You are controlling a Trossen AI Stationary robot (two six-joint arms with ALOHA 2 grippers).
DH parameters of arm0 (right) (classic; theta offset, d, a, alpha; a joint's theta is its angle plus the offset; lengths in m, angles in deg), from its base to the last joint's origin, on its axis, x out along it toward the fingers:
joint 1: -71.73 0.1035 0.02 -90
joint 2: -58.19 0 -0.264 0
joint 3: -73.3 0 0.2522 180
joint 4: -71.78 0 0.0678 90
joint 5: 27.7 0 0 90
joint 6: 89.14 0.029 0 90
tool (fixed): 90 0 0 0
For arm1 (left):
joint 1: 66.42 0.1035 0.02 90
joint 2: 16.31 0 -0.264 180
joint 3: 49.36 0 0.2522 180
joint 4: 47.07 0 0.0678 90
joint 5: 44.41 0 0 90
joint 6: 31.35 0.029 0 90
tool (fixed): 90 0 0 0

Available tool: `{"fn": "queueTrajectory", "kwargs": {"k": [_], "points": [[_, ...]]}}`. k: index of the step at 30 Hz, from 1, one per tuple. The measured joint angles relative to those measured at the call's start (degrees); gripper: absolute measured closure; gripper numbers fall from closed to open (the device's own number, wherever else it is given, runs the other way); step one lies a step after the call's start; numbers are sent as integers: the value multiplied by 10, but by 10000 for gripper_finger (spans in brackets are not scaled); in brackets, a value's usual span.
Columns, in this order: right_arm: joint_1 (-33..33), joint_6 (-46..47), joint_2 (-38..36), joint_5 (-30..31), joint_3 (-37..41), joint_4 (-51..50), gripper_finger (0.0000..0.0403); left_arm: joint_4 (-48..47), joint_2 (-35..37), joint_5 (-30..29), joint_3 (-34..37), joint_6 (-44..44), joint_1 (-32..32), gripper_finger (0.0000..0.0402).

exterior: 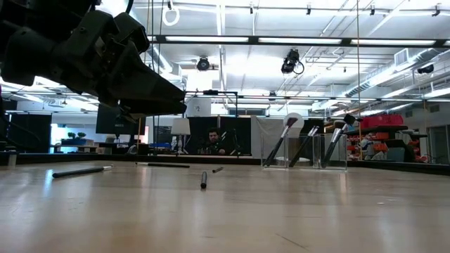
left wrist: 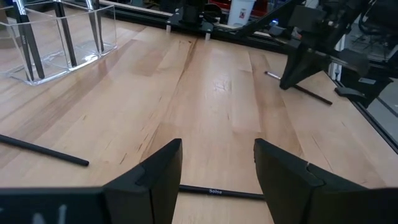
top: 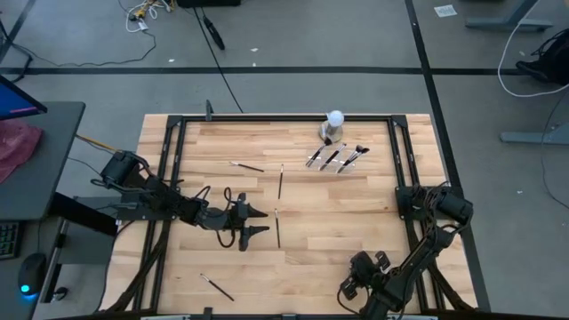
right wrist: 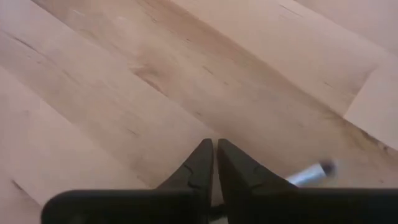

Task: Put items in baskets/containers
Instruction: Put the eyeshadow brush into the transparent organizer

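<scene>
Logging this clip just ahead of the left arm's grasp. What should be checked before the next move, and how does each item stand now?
1. Left end effector open: ok, its fingers are spread.
2. Brush lined up: not yet, it lies crosswise beyond the tips of those fingers.
3. Brush free of neighbours: ok, the next brush lies apart.
4. End effector low enough to close on the brush: not yet, it is still well above the table.
5. Room in the tray: cannot tell, as several brushes already stand in it.
6. Right end effector out of the way: ok, it is shut and sits at the table's near right corner.
</scene>
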Motion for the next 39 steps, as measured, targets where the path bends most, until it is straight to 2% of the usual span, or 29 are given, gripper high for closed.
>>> {"fn": "queueTrajectory", "kwargs": {"k": [8, 12, 14, 18, 20, 23, 28, 31, 35, 39], "points": [[2, -9, 23, 76, 1, 16, 378, 0, 0, 0, 0, 1, 0, 200], [-5, 0, 21, 133, 4, 1, 378, 0, 0, 0, 0, 1, 0, 200], [-13, -1, 20, 139, 4, -16, 376, 0, 0, 0, 0, 1, 0, 200], [-40, -49, 0, 12, 3, -50, 348, 0, 0, 0, 0, 0, 0, 200], [-57, -71, -20, -68, 3, -59, 320, 0, 0, 0, 0, 0, 0, 200], [-66, -77, -54, -140, 4, -54, 267, 0, 0, 0, 0, 1, 0, 200], [-53, -8, -109, -164, 3, -39, 169, 0, 0, 0, 0, 0, -1, 200], [-32, 74, -121, -173, 3, -39, 135, -1, 0, 0, 0, 1, -4, 200], [-14, 160, -109, -188, 3, -37, 130, -1, 0, 0, 0, 2, -4, 200], [-12, 170, -88, -183, 3, -31, 146, -2, 0, 0, 0, 2, -4, 200]]}}
